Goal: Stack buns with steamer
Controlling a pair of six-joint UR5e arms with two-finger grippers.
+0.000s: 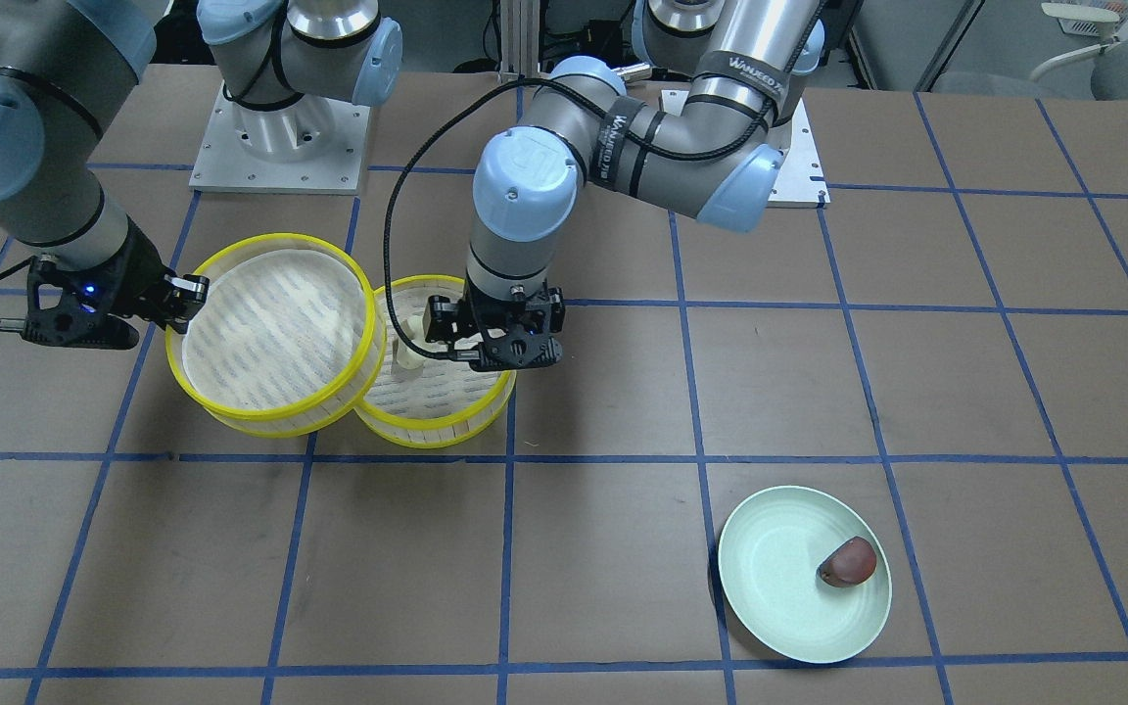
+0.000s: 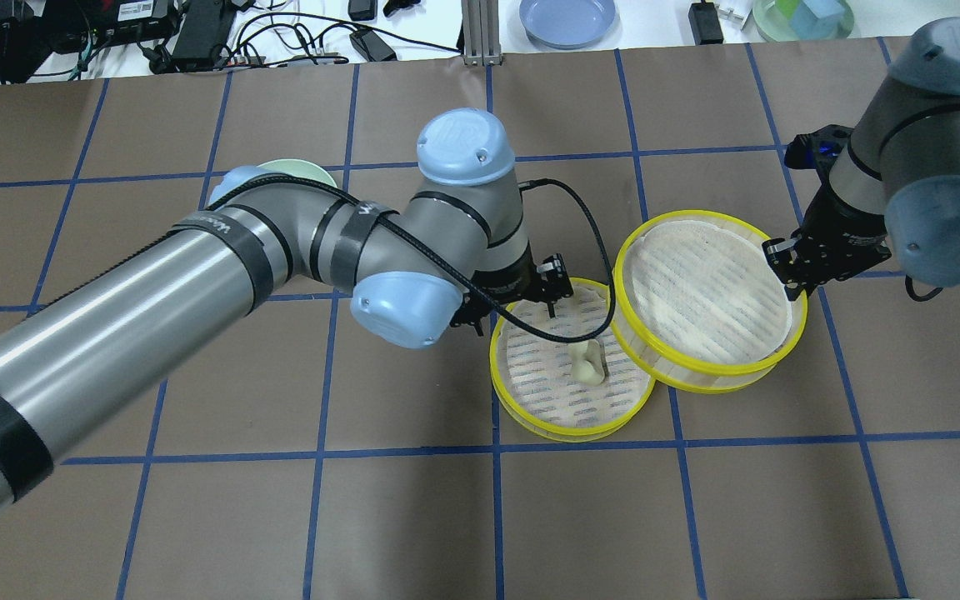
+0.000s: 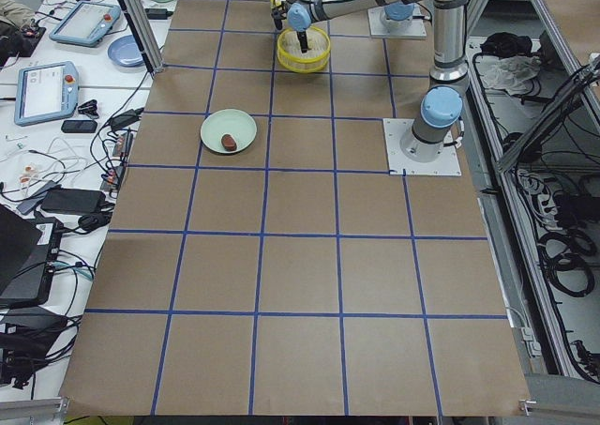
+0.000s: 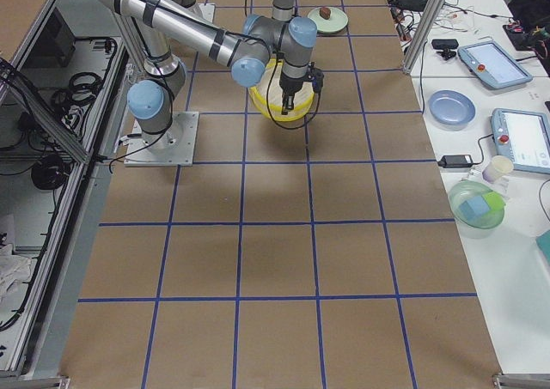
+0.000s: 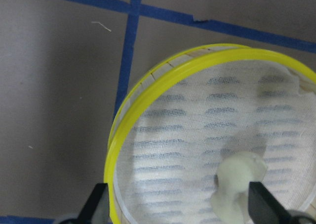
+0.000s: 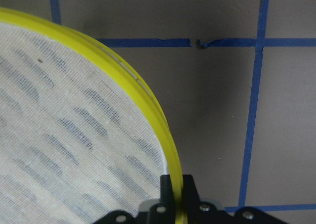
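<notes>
Overhead exterior: left pincer point(image 5: 180, 210) gapes over cream bun point(image 2: 588, 365); right pincer point(image 2: 787, 272) grips steamer tier point(image 2: 701, 367)

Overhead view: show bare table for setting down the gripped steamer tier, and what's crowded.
Bare: the table on the robot's side of the tape line by the tiers, and between the resting tier and the plate. Crowded: the gripped tier, in the right gripper, overlaps the resting tier, where the left gripper hangs over the cream bun.

Cream bun point(image 2: 588, 367) in low tier point(image 2: 538, 379); other tier point(image 2: 709, 292) tilted
</notes>
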